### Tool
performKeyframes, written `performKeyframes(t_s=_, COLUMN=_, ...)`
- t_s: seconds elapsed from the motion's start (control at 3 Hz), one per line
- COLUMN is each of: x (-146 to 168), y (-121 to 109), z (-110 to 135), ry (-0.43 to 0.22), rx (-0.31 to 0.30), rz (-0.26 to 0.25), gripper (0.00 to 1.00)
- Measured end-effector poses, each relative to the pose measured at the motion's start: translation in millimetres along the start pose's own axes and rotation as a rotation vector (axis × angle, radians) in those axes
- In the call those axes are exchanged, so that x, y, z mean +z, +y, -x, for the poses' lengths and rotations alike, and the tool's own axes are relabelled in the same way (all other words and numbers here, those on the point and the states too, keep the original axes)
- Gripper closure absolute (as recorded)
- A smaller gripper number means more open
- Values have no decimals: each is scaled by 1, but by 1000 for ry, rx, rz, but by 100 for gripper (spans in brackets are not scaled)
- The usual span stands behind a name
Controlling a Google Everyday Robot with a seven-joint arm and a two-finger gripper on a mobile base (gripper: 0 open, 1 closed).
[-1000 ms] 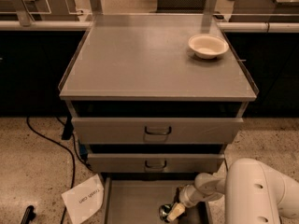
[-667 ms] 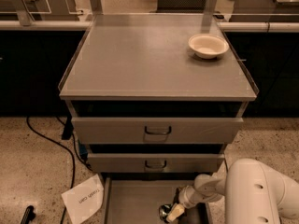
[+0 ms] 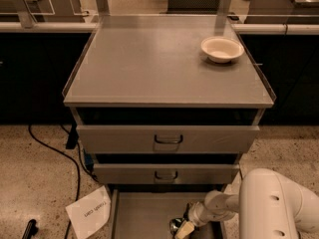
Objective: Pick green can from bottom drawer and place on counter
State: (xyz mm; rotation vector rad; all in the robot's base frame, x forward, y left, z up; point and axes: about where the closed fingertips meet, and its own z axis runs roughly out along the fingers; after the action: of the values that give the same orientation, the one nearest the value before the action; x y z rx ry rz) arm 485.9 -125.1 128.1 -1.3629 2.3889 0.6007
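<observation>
Since the green can (image 3: 175, 226) sits in the open bottom drawer (image 3: 142, 214), right at my gripper (image 3: 183, 229), whose grip I cannot tell, I would confirm a firm hold, then lift clear of the upper drawers (image 3: 124, 139) before swinging to the counter (image 3: 159, 63).

Single view only. Set high before the bench (image 3: 149, 63) front edge, tilted down, moderately near; all four corners framed. Tool (image 3: 183, 229) at bottom of frame, below front edge toward right corner, over bottom drawer (image 3: 142, 215).
</observation>
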Motion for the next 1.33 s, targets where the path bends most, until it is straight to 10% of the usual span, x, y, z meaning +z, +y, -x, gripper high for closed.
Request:
performKeyframes(t_s=0.67, x=13, y=15, z=-9, ry=18, rx=17, rz=-15, gripper=0)
performKeyframes(t_s=1.33, x=13, y=15, z=-9, ry=18, rx=17, rz=-14, gripper=42)
